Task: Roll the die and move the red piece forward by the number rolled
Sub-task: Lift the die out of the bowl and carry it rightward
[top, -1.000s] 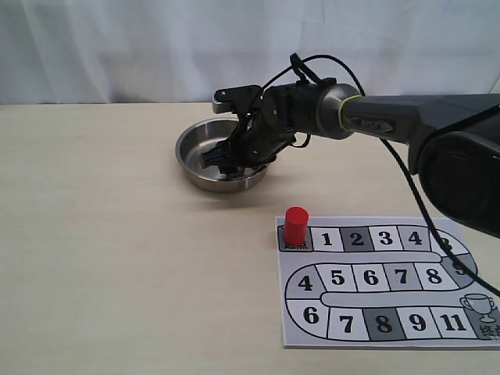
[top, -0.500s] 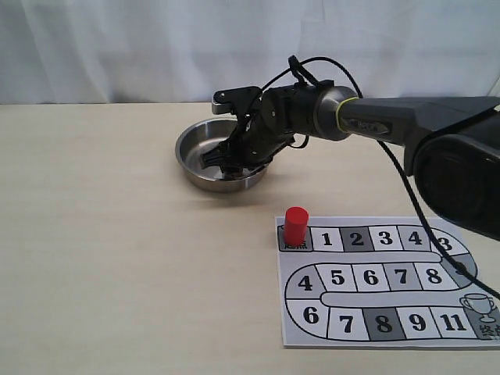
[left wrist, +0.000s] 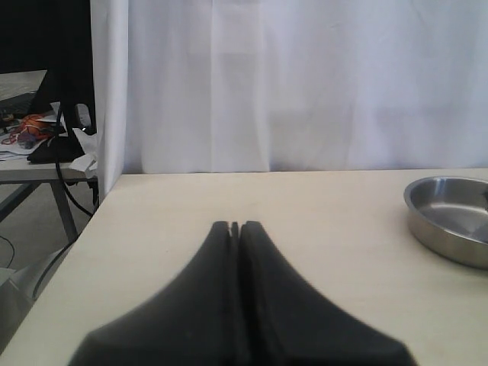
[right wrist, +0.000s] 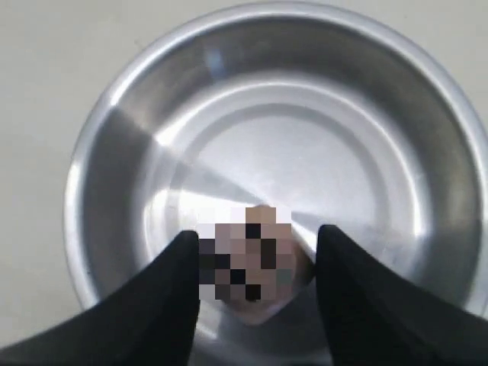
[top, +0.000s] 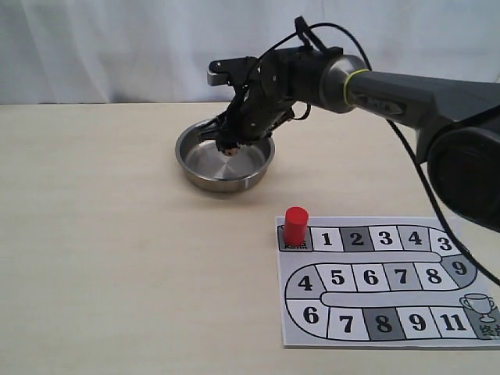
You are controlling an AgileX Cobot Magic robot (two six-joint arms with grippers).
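"Right wrist view first: where is the die (right wrist: 248, 263) sitting?"

"I am pinching it in my right gripper (right wrist: 255, 263). My fingers (right wrist: 171, 293) are sitting narrow and clamping its two sides. I am hanging it over the steel bowl (right wrist: 114, 114), and it is looking clear of the bowl's floor."

"Why there?"

"I am judging that a release from this height is going to make it tumble, while the bowl's wall is stopping it from running across the table (top: 117, 234)."

"And the red piece (top: 295, 225)?"

"It is standing upright on the start square at the ten o'clock corner of the board (top: 383, 281). The bowl is lying at its eleven o'clock, well apart. I am leaving it there because no number is showing yet."

"Your other arm?"

"My left gripper (left wrist: 235, 229) is pressing its fingers together on nothing, high over the table and off to one side of the bowl, so it is not crowding the roll."
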